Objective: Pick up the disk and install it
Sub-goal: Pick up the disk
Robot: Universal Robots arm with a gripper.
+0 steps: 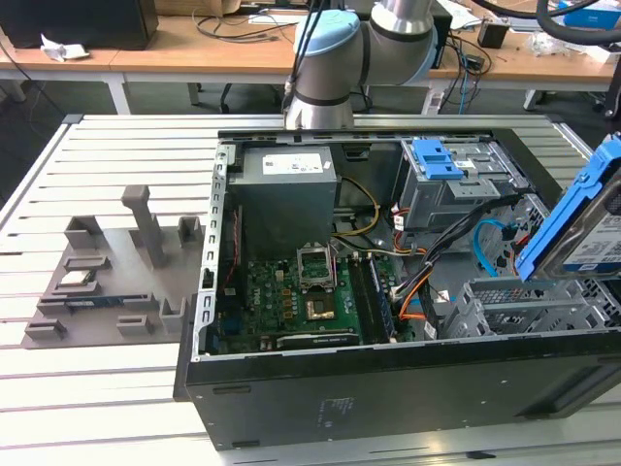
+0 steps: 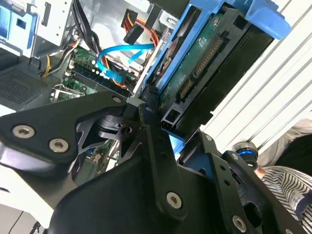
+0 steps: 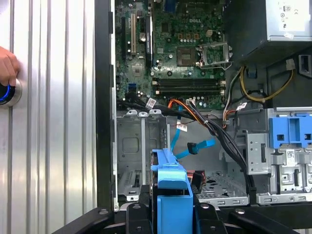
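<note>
The disk (image 1: 582, 218), a silver-grey drive in a blue caddy, hangs tilted above the right end of the open computer case (image 1: 388, 388) at the exterior view's right. In the second wrist view my gripper (image 2: 170, 129) is shut on the disk (image 2: 204, 63), with black fingers (image 2: 146, 117) clamping its lower edge and the green board and connectors facing the camera. In the first wrist view the caddy's blue edge (image 3: 171, 192) sits between my fingers (image 3: 139, 212), over an empty grey drive bay (image 3: 139, 151).
A blue-latched grey drive cage (image 1: 441, 165) stands by the power supply (image 1: 286, 189). Loose blue and orange cables (image 3: 195, 146) lie beside the empty bay. A grey fixture with small parts (image 1: 116, 272) sits on the slatted table. A person's hand (image 3: 6, 68) rests on a blue-ringed button (image 3: 7, 93).
</note>
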